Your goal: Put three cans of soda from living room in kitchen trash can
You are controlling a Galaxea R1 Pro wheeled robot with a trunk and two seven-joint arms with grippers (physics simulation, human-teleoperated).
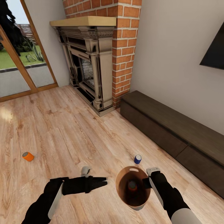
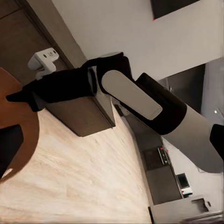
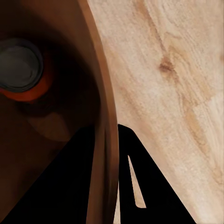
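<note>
1. The right gripper point(image 1: 148, 182) is closed on the rim of the trash can point(image 1: 123, 193). In the right wrist view one finger point(image 3: 60, 186) stands inside the brown wall and the other outside it, so the wall is pinched between them. The left gripper point(image 1: 104, 181) holds nothing; its fingers stand wide apart and I judge it open.

2. One orange can point(image 1: 132, 185) already stands upright on the bottom of the trash can, grey top up.

3. The blue can point(image 1: 137, 159) stands upright on the wood floor point(image 1: 62, 130), just beyond the trash can's handle slot, on the side toward the long dark cabinet point(image 1: 174, 130). It is the nearest loose can to the bin. From the left gripper it lies forward and to the right, past the bin's rim.

4. The second orange can point(image 1: 28, 156) stands upright, well apart from the trash can, far to the left. Its long axis runs straight up from the floor, grey end on top.

5. The right arm is busy with the bin, so I think the free left arm must take the next can. For the blue one, its upright pose asks for a side grasp, and the fingers are already open.

6. The brick fireplace point(image 1: 93, 62) stands far behind all of this.
</note>
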